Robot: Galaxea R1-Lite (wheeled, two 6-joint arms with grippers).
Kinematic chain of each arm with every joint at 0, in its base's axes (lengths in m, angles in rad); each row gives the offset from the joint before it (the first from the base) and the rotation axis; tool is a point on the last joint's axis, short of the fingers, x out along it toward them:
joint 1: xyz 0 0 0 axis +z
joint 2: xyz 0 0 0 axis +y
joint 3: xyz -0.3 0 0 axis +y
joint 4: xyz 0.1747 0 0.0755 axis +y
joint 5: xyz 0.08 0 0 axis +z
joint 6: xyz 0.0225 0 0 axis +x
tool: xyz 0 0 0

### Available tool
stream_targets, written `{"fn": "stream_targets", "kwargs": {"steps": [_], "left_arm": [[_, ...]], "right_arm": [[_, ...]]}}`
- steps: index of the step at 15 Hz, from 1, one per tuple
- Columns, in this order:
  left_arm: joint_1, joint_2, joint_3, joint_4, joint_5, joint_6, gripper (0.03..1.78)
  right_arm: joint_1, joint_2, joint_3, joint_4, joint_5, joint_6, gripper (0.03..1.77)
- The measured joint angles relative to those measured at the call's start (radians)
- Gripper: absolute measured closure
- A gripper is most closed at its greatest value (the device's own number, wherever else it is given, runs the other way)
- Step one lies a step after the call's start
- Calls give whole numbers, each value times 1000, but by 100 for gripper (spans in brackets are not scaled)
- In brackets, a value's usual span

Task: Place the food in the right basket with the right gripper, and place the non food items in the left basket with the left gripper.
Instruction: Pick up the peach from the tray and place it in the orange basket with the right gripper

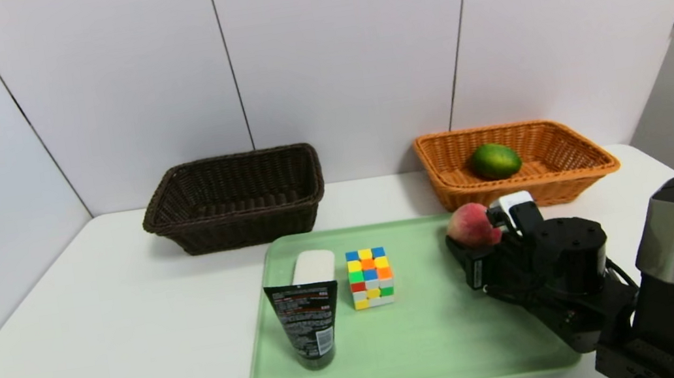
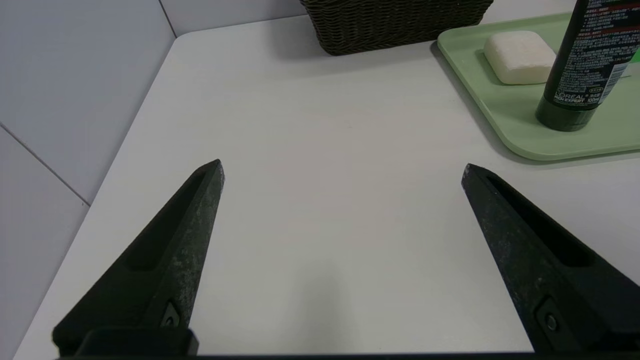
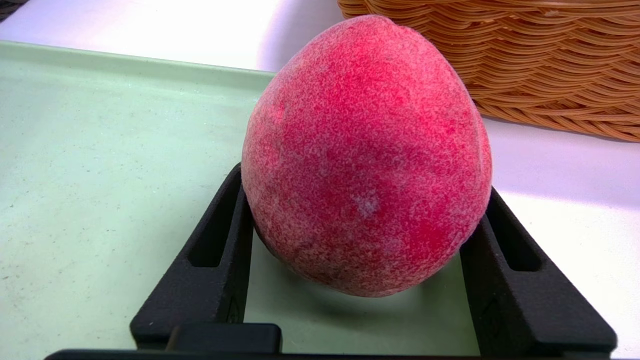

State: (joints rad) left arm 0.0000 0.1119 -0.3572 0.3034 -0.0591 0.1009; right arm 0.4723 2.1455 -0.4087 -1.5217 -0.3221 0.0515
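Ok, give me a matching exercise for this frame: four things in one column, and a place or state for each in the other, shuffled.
Things
1. Peach
2. Avocado-like green fruit
3. Puzzle cube
4. Left gripper

Places or states
A. On the tray, beside the white block
B. Open and empty over bare tabletop
C. Between the fingers of the right gripper
D. In the orange-brown basket

Pairs: 1-C, 2-D, 3-A, 4-B

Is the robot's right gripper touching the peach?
Touching: the right wrist view shows the right gripper with its two fingers pressed against the peach's opposite sides.
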Motion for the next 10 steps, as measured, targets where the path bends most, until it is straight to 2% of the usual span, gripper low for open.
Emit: {"fn": "stream_targets", "kwargs": {"steps": [7,10], "left_arm": [[0,1,2,0,-1,-1,12],[0,0,4,0,0,-1,12]], "right_arm": [[3,-16,2,7,3,-7,69],[14,-75,25,4,10,-51,69]]}}
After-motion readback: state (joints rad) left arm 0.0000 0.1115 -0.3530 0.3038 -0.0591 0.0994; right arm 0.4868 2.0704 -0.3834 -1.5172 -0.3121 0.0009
